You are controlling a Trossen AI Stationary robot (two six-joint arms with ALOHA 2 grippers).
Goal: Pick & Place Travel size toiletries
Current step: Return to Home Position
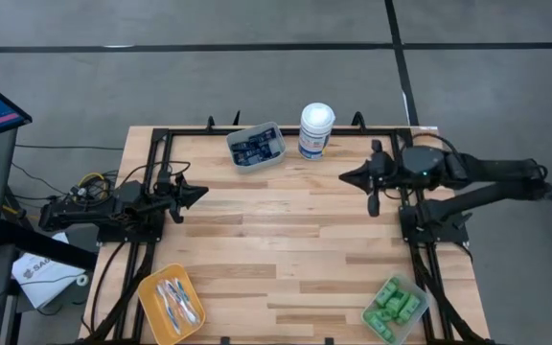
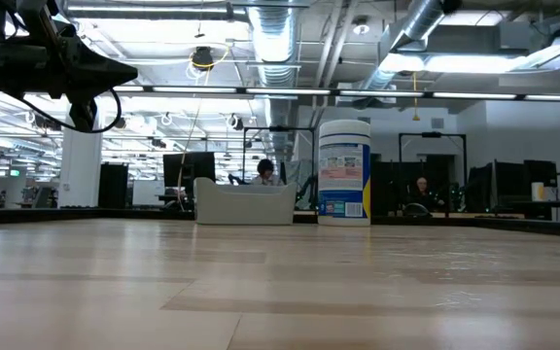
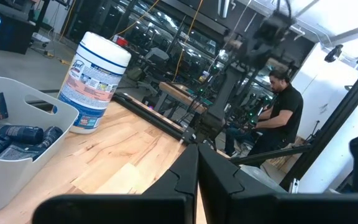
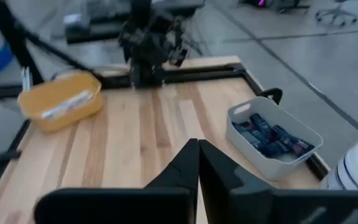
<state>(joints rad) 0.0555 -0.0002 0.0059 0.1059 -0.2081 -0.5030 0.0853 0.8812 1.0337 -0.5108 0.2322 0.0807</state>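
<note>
Green bottles (image 1: 396, 307) are piled in a clear bin (image 1: 424, 299) at 5 o'clock, navy tubes (image 1: 254, 149) in a white plastic tub (image 1: 280, 153) at 12, and toothbrushes (image 1: 175, 302) in a yellow tub (image 1: 151, 283) at 7. The canister (image 1: 316, 129) label can't be read. The left gripper (image 1: 202, 193) and right gripper (image 1: 343, 175) are seen pinched closed, empty.

Likely an industrial lab: exposed ceiling ducts (image 2: 276, 39), concrete floor (image 1: 257, 24), seated person (image 2: 264, 172) behind.

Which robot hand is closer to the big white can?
The right hand. It hovers just short of the can, slightly toward the robot's right. The left hand is much farther away, over the left half of the table.
</note>
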